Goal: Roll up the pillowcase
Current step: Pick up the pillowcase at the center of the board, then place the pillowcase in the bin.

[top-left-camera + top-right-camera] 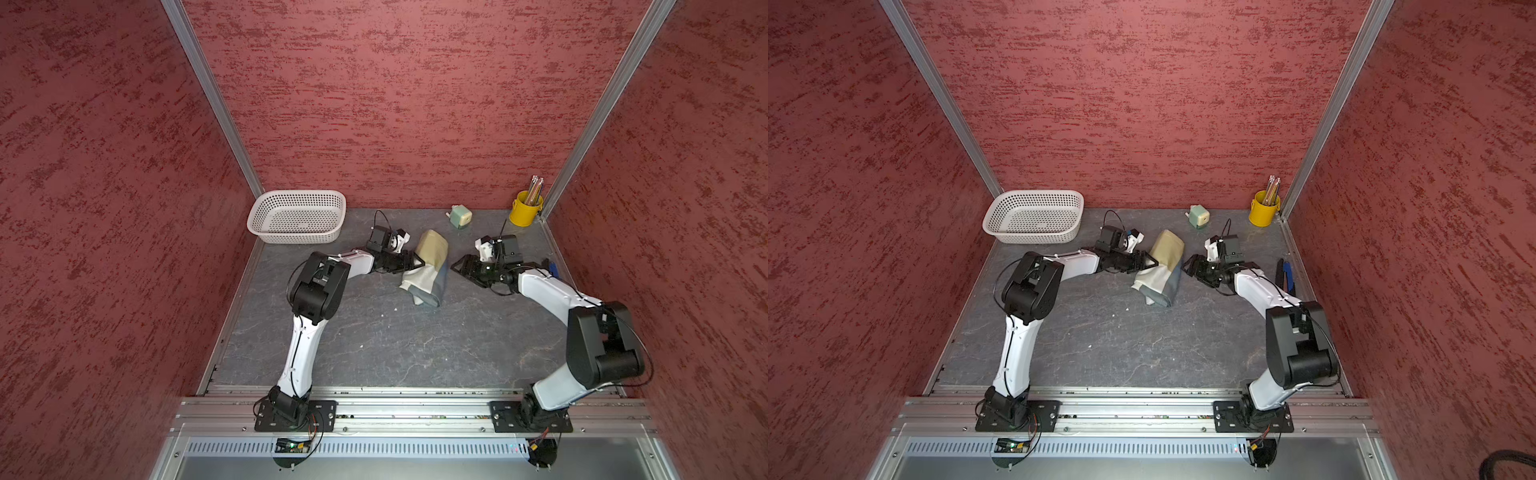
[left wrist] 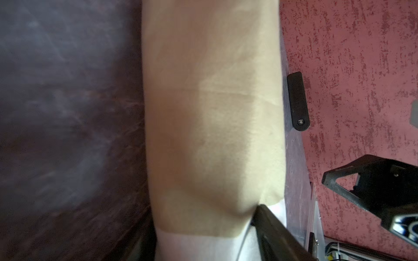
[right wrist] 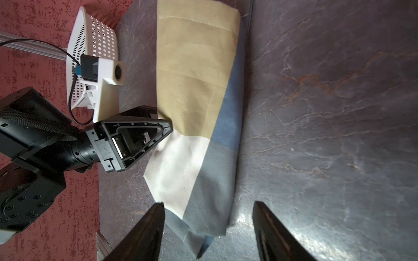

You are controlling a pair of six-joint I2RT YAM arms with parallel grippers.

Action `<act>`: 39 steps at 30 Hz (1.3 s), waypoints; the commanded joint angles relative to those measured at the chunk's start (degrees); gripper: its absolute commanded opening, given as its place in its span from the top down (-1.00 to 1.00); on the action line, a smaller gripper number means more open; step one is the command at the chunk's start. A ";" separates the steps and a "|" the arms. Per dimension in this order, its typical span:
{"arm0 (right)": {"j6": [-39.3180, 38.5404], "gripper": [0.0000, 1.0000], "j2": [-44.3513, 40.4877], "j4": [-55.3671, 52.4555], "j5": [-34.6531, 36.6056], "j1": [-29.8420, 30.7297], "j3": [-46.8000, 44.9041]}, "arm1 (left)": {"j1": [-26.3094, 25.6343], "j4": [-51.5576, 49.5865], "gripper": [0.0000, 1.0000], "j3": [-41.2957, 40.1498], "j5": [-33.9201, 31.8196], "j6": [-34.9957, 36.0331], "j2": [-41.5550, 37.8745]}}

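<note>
we see a lab-style robot test booth; red textured panels in aluminium framing close in a grey slate tabletop; the left arm and right arm stand bolted to a metal rail

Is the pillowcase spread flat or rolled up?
Rolled up: the pillowcase lies as a narrow, thick bundle on the table, its near end looser.

Top views look steeply down — wrist cameras closely face the pillowcase.
</note>
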 commanded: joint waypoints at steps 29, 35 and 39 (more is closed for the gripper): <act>3.43 -0.35 -2.11 4.33 -1.10 -1.04 1.23 | 10.62 59.54 1.00 -20.97 -20.37 -23.40 -16.60; 4.12 -0.35 -3.39 4.20 -0.94 -0.96 1.48 | 18.54 54.48 1.00 -20.13 -32.62 -17.36 -23.27; 3.74 -0.35 -3.93 3.34 -0.61 -1.04 1.69 | 27.06 53.24 1.00 -17.82 -36.08 -21.68 -20.57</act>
